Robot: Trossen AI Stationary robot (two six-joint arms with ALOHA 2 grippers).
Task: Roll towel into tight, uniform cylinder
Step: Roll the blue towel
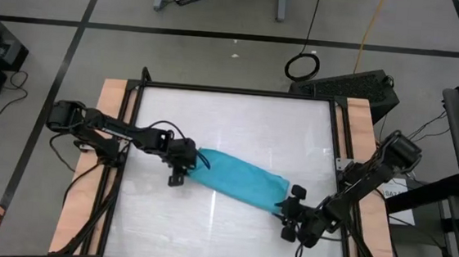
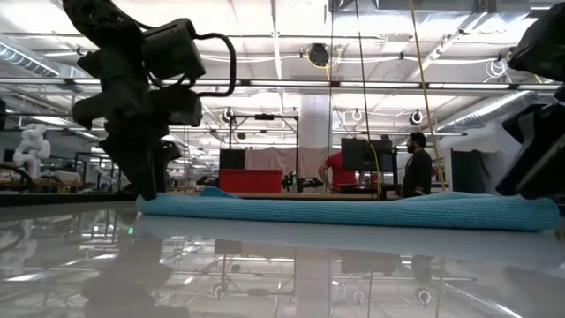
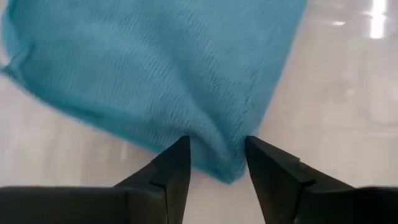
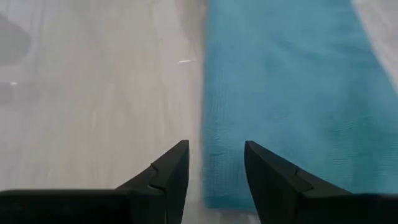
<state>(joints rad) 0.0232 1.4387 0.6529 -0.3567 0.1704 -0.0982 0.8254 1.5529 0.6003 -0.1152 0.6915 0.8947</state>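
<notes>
Towel [image 1: 238,178] lies as long flattened roll across mid-table. My left claw [image 3: 217,163] parted, straddling towel's end corner, nothing clamped. My right claw [image 4: 216,163] parted at opposite end, cloth edge between fingers. Step: tidying roll ends. Next likely needs even tucking, both ends.

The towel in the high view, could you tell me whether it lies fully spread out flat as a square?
No, the towel lies as a long narrow band running diagonally between the left gripper and the right gripper.
</notes>
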